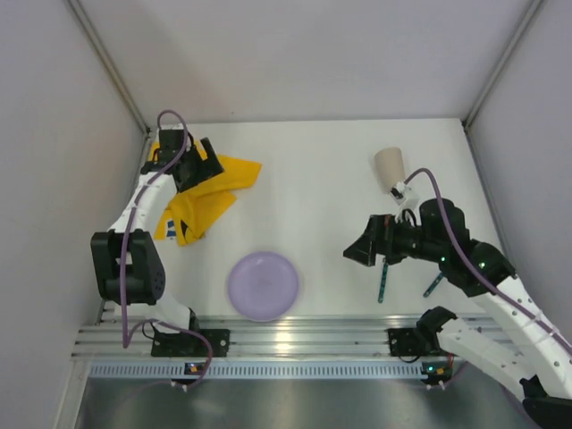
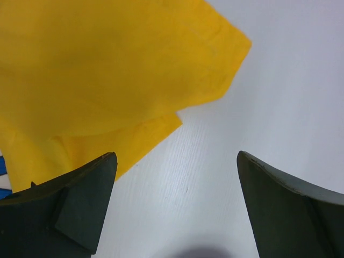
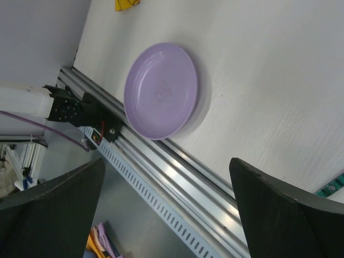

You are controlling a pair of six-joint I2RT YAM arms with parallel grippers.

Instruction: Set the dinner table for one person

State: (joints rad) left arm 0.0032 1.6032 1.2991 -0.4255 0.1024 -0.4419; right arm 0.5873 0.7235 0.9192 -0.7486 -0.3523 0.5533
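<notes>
The dinner table point(image 1: 313, 197) is a white tabletop with a ribbed rail point(image 1: 295, 338) along its near edge. A yellow cloth point(image 1: 210, 192) lies crumpled at the far left; it fills the upper left of the left wrist view point(image 2: 107, 70). My left gripper point(image 1: 204, 165) hovers over the cloth's edge, open and empty point(image 2: 176, 156). A purple plate point(image 1: 263, 284) sits near the rail and also shows in the right wrist view point(image 3: 161, 88). My right gripper point(image 1: 357, 253) is open and empty point(image 3: 166, 161), raised to the right of the plate.
A beige cup point(image 1: 390, 167) lies on its side at the back right. Two green utensils point(image 1: 382, 280) point(image 1: 433, 284) lie under the right arm. Grey panels wall the table. The rail point(image 3: 177, 177) runs in front of the right gripper.
</notes>
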